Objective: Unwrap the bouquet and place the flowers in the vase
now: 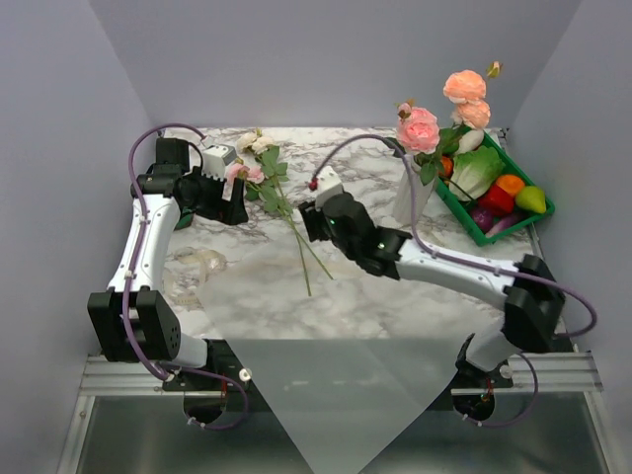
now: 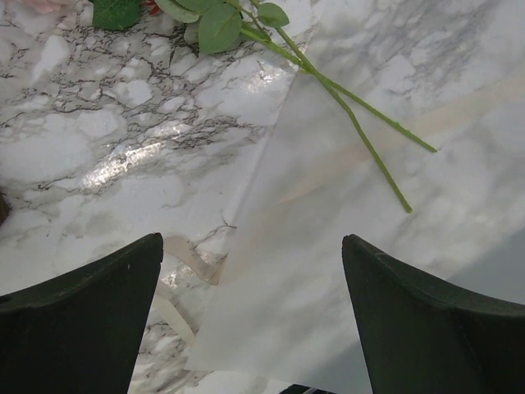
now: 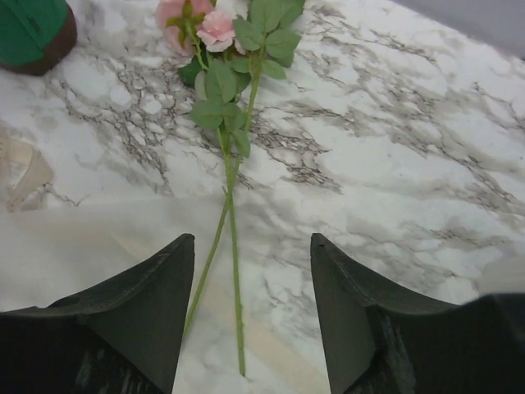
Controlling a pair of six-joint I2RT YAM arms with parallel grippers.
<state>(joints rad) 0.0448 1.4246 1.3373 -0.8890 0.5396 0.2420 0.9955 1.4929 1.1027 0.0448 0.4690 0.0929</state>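
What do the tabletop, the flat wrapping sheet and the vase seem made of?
Tabletop: glossy, grey-veined marble look with glare; stone or laminate, unclear. Wrapping sheet: thin, matte, translucent paper or film; veining shows through. Vase: plain white; ceramic or plastic, too small to tell.

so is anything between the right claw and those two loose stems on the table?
Nothing visible. The right claw is open over the two loose stems, which are well below its fingers. They lie on the table and the paper sheet, nothing covering them.
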